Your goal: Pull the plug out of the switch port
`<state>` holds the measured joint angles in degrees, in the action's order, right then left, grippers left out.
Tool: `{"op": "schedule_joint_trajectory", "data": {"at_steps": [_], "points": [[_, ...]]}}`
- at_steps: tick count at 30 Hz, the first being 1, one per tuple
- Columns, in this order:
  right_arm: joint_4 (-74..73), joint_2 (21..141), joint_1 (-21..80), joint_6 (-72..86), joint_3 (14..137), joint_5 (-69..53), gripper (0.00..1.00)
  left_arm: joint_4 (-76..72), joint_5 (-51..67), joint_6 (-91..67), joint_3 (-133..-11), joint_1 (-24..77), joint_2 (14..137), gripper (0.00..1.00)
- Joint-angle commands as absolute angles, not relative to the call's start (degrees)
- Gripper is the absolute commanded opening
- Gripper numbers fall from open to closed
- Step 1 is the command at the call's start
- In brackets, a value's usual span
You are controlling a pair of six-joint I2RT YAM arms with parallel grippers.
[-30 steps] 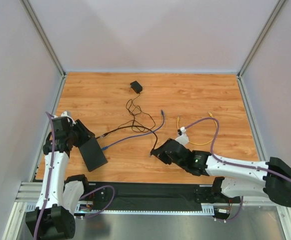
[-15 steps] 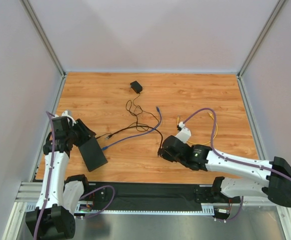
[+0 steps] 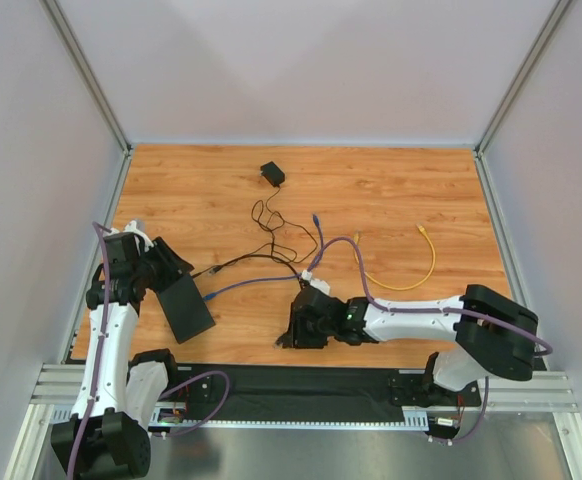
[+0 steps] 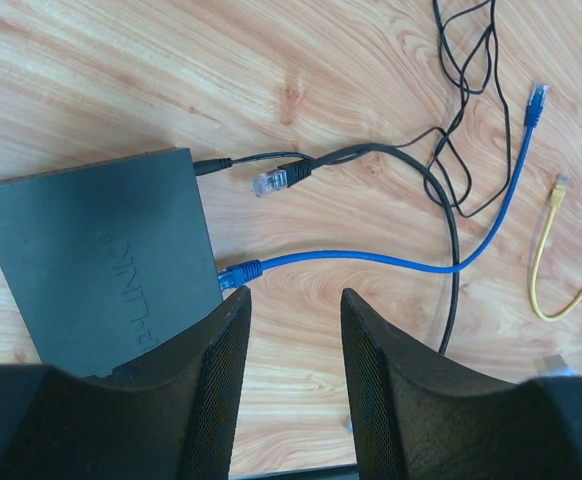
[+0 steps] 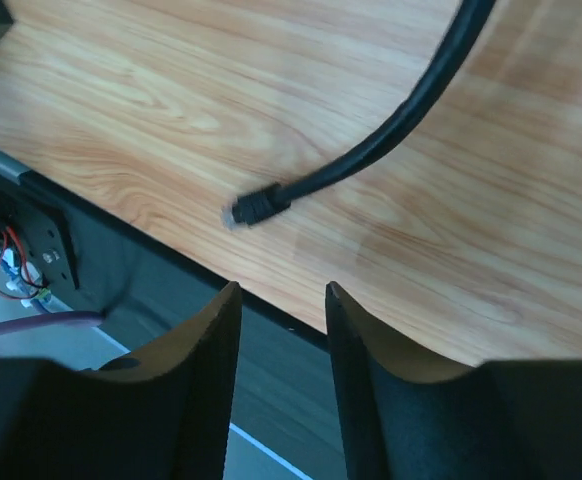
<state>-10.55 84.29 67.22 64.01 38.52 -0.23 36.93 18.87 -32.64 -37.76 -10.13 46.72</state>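
The switch (image 4: 91, 260) is a flat black box lying at the table's left (image 3: 186, 308). A blue plug (image 4: 235, 272) sits in a port on its narrow edge, and its blue cable (image 3: 261, 281) runs off to the right. A black cable's clear plug (image 4: 271, 181) lies free beside that edge. My left gripper (image 4: 293, 300) hovers open at the switch's corner (image 3: 174, 272), with only bare table between its jaws. My right gripper (image 5: 281, 290) is open and empty near the front edge (image 3: 289, 336). The black cable's other end (image 5: 256, 207) lies just ahead of it.
A thin black lead (image 4: 211, 165) enters the switch and tangles back to a small adapter block (image 3: 271, 173). A yellow cable (image 3: 411, 270) curls at the right. The black rail (image 3: 301, 385) runs along the front edge, and grey walls (image 3: 31, 150) close in the sides.
My right gripper swung left and toward the front edge, then opened its jaws. The black cable's end now lies loose on the table. The left arm and switch stayed still.
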Motion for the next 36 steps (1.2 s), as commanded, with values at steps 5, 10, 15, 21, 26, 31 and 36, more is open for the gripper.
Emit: {"op": "schedule_joint_trajectory", "data": {"at_steps": [5, 10, 15, 21, 26, 31, 36], "points": [[-31.41, 84.29, 66.8, 50.63, 52.8, 7.98, 0.64, 34.89, 20.21, -31.29, -37.53, -9.84, 46.76, 0.49], [-37.35, 83.76, 59.62, 43.7, 56.6, 10.73, 0.63, 34.63, 20.48, -31.46, -37.27, -9.84, 46.67, 0.49], [-37.09, 88.14, 52.56, 39.21, 61.42, 5.37, 0.52, 34.89, 20.65, -31.46, -37.53, -9.84, 46.58, 0.49], [-37.71, 95.35, 51.24, 35.77, 68.81, 4.83, 0.46, 34.89, 20.83, -31.55, -37.35, -9.93, 46.93, 0.49], [-37.27, 100.54, 50.63, 35.51, 71.54, 3.69, 0.46, 35.16, 21.27, -31.64, -37.53, -9.76, 48.43, 0.49], [-36.12, 104.32, 50.62, 35.07, 72.77, 4.39, 0.45, 34.98, 22.23, -31.73, -37.7, -9.84, 49.04, 0.49], [-36.12, 107.13, 50.36, 35.42, 73.92, 7.46, 0.42, 35.95, 23.55, -31.38, -39.46, -9.84, 51.67, 0.49]]}}
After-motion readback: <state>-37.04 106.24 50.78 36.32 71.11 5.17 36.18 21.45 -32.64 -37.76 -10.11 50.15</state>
